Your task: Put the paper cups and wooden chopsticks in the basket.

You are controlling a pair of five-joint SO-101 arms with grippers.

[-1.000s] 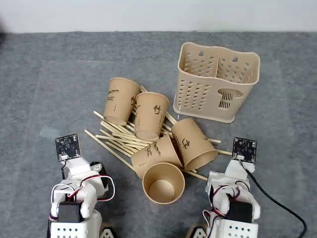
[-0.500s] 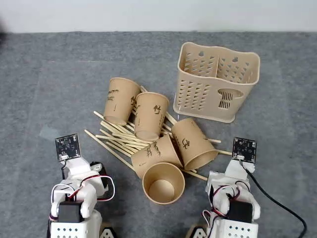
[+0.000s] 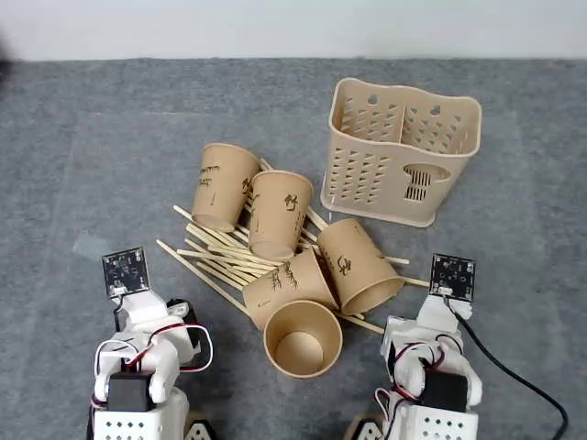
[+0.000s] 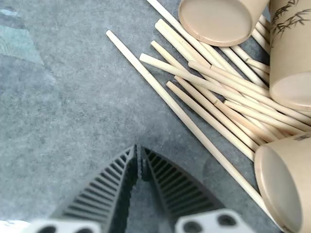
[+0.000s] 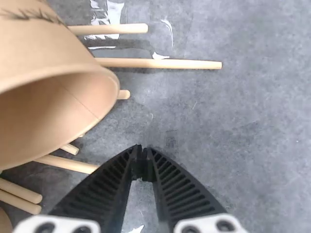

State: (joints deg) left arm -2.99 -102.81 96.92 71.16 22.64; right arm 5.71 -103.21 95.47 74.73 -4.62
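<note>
**Operator:** What's overhead?
**Spotter:** Your paper cups [image 3: 275, 215] lie tipped over the wooden chopsticks [image 3: 215, 257] in the middle of the tabletop [image 3: 73, 165]. The basket [image 3: 404, 151] stands upright beyond them, towards the right arm's side.
**Operator:** Left wrist?
**Spotter:** Your left hand [image 4: 139, 151] is pinched closed and holds nothing. The nearest chopstick [image 4: 180, 114] runs slantwise just ahead of it, towards a cup [image 4: 284, 189].
**Operator:** Right wrist?
**Spotter:** Your right hand [image 5: 141, 154] is closed and empty too. One cup's open mouth [image 5: 53, 116] lies just beside its tips, so I'd judge that arm nearer a cup.
</note>
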